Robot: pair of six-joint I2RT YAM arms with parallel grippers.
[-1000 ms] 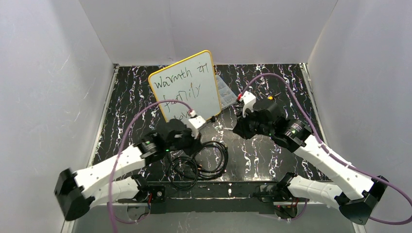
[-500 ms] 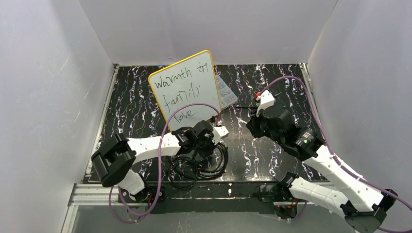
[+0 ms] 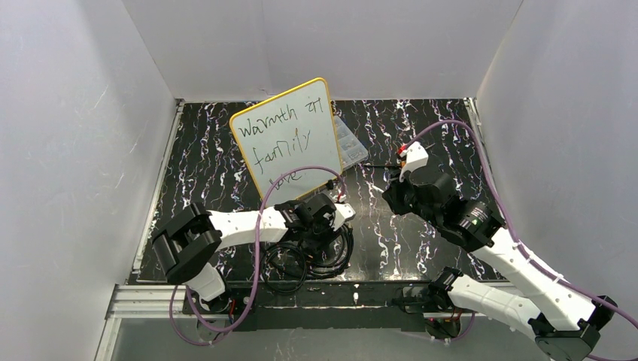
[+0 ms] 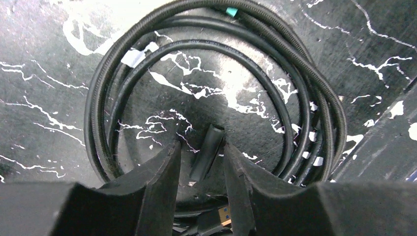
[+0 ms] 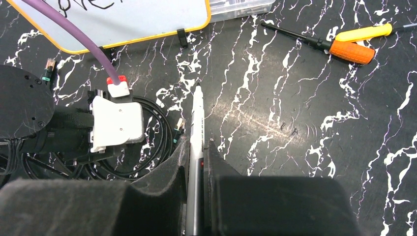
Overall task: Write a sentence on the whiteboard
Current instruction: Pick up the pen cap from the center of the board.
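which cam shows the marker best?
Right wrist. The white marker shows tip and barrel clearly, clamped between the right gripper fingers and pointing toward the whiteboard. Top external: I can't make it out under the right arm. Left wrist: not in frame, only coiled cables.

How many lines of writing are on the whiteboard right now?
3. The top line sits near the whiteboard's upper edge, the middle line at its centre, and the bottom line near the lower edge, partly crossed by the left arm's purple cable.
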